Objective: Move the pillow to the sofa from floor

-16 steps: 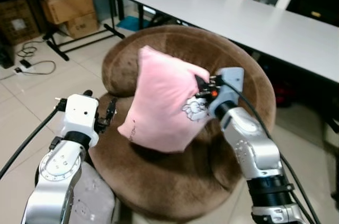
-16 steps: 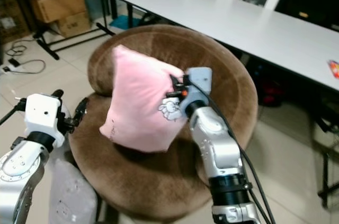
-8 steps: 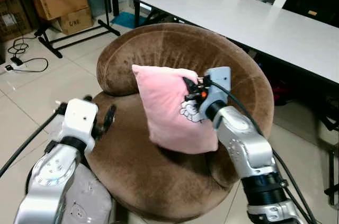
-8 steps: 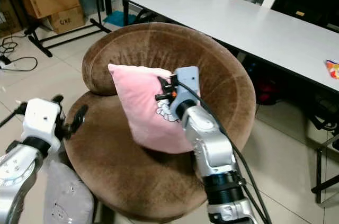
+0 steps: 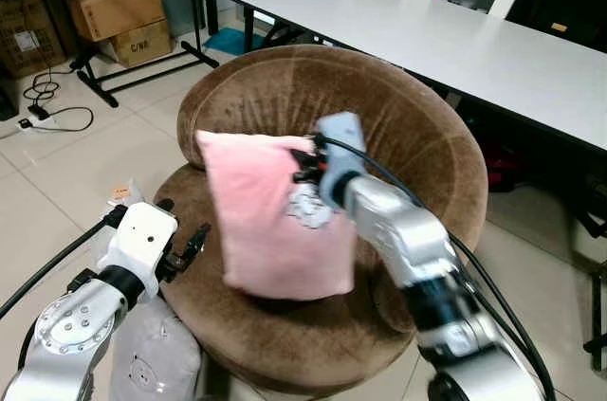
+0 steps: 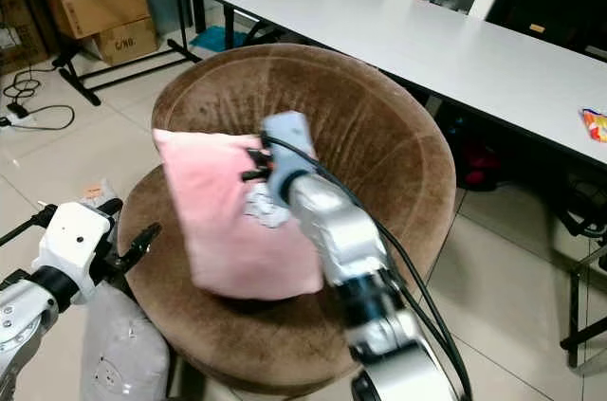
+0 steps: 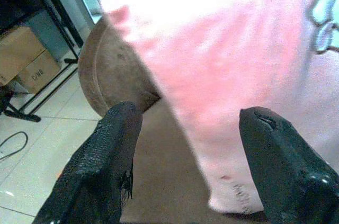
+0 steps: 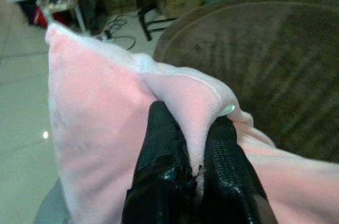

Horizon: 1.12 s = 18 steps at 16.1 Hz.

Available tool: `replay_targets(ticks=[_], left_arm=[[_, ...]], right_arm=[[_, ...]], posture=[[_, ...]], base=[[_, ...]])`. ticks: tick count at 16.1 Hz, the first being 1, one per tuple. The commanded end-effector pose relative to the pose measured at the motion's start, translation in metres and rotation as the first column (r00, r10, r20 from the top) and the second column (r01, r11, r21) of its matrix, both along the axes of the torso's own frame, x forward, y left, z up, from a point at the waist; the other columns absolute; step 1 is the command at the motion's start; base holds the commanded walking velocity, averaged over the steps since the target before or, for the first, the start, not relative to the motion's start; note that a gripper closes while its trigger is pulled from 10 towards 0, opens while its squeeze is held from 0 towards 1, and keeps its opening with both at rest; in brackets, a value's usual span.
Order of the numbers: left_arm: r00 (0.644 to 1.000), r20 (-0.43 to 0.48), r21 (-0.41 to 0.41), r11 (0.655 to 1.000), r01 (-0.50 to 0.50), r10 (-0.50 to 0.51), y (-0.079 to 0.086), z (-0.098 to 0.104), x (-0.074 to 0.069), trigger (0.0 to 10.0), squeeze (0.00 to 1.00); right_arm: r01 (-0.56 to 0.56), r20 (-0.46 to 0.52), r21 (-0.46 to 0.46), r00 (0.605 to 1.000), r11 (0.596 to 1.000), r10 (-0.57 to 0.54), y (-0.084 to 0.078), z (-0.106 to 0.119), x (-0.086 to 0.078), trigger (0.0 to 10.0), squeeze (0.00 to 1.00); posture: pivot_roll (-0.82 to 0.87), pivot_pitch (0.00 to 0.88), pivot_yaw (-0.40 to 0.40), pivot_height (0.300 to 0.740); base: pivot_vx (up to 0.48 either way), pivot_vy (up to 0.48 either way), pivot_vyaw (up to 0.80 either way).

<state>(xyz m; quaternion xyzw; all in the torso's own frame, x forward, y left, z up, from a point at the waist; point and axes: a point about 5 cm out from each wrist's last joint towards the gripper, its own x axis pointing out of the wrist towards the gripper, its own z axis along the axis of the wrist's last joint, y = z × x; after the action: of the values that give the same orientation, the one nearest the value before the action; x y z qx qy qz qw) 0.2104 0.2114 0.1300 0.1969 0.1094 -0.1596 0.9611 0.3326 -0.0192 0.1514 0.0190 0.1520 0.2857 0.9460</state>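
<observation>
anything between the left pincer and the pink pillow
No. In the left wrist view only bare brown sofa seat lies between the open left pincer and the pillow.

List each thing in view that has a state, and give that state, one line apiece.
pink pillow: hanging above the sofa seat, pinched at its upper edge by the right gripper.
right gripper: shut on the pillow fabric.
left gripper: open, holding nothing, beside the pillow's lower corner.
brown round sofa: pillow held above its seat.
white table: behind the sofa.
</observation>
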Motion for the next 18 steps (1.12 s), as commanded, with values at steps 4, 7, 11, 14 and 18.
replay_targets(ticks=[4,7,11,14,18], left_arm=[[1.0,-0.005,0.003,1.0,0.021,-0.021,-0.003,0.004,-0.007,10.0,0.0],[1.0,-0.01,0.0,1.0,0.015,-0.015,-0.005,0.004,-0.011,10.0,0.0],[1.0,-0.022,-0.014,1.0,0.018,-0.018,-0.006,0.003,-0.013,10.0,0.0],[0.999,-0.029,-0.02,1.0,0.017,-0.017,-0.007,0.002,-0.014,10.0,0.0],[0.999,-0.031,-0.013,1.0,0.005,-0.006,-0.006,0.002,-0.018,10.0,0.0]], right_arm=[[0.199,-0.087,0.112,0.978,0.974,-0.19,0.011,0.018,0.027,10.0,0.0],[0.574,-0.217,0.047,0.804,0.817,-0.553,-0.025,0.004,0.049,10.0,0.0],[0.744,-0.333,0.034,0.638,0.667,-0.694,-0.063,-0.013,0.056,10.0,0.0],[0.751,-0.39,-0.016,0.603,0.66,-0.696,-0.066,-0.029,0.052,10.0,0.0],[0.725,-0.445,0.038,0.629,0.688,-0.638,-0.053,-0.019,0.055,10.0,0.0]], posture=[[0.07,0.0,-0.135,0.74],[0.06,0.0,-0.143,0.74],[0.06,0.0,-0.148,0.74],[0.06,0.0,-0.153,0.74],[0.08,0.0,-0.172,0.74]], base=[[0.0,0.0,0.0],[0.0,0.0,0.0],[0.0,0.0,0.0],[0.0,0.0,0.0],[0.0,0.0,0.0]])
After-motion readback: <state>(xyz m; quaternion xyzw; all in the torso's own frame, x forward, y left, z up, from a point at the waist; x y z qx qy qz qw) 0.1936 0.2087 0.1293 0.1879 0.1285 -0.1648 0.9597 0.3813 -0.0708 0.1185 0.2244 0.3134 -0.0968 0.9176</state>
